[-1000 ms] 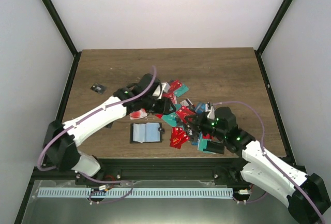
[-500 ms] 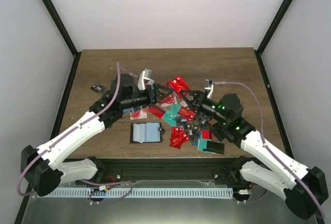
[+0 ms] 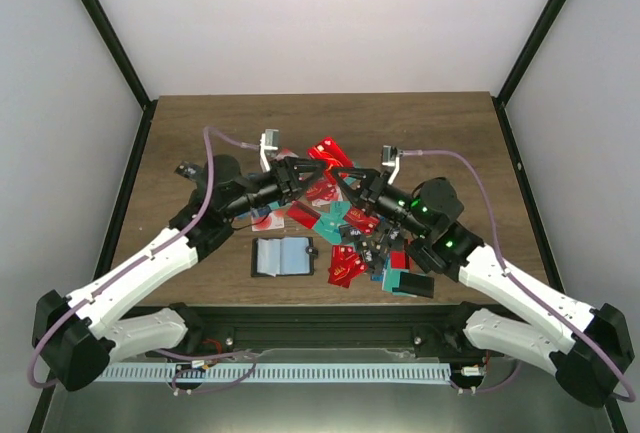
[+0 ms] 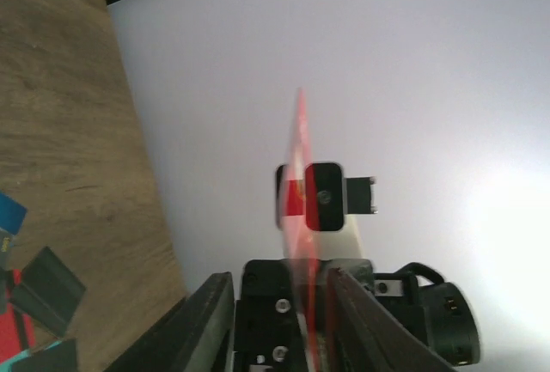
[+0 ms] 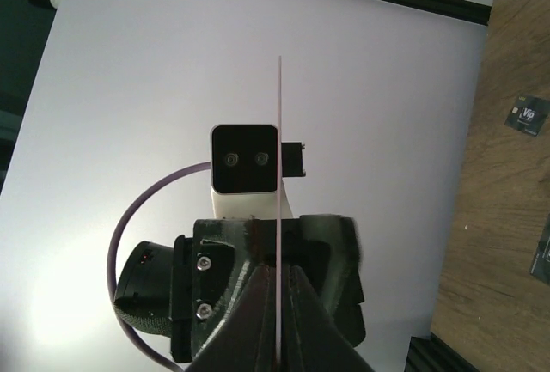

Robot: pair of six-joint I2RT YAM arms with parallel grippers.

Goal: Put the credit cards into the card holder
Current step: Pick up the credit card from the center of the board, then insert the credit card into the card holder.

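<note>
While both arms are lifted off the table [image 3: 420,128] and point at each other, we see 1 red card [image 3: 325,149] held in the air between them, above the far side of the heap. The right gripper [image 3: 347,175] has its 2 fingers [image 5: 258,312] pressed together on that card. From the right wrist, the card stands edge-on as a thin line rising out of the closed tips.

The left gripper [image 3: 308,166] comes at the same card from the opposite side. From the left wrist, the card is a blurred red streak between that gripper's 2 fingers [image 4: 210,320]. These are spread, with a clear gap between the card and one finger. The card runs close to the other finger, and we cannot tell whether the two touch.

The card holder [image 3: 283,257] lies open and flat near the front edge of the table, between the 2 arms, with its grey-clear pockets facing up and its short tab on the right. Just beside it on the right begins the loose heap of cards [image 3: 350,225], red, teal and a few black, which spreads under the right arm. 1 black card [image 3: 186,169] lies alone on the left of the table, well apart from the heap.
</note>
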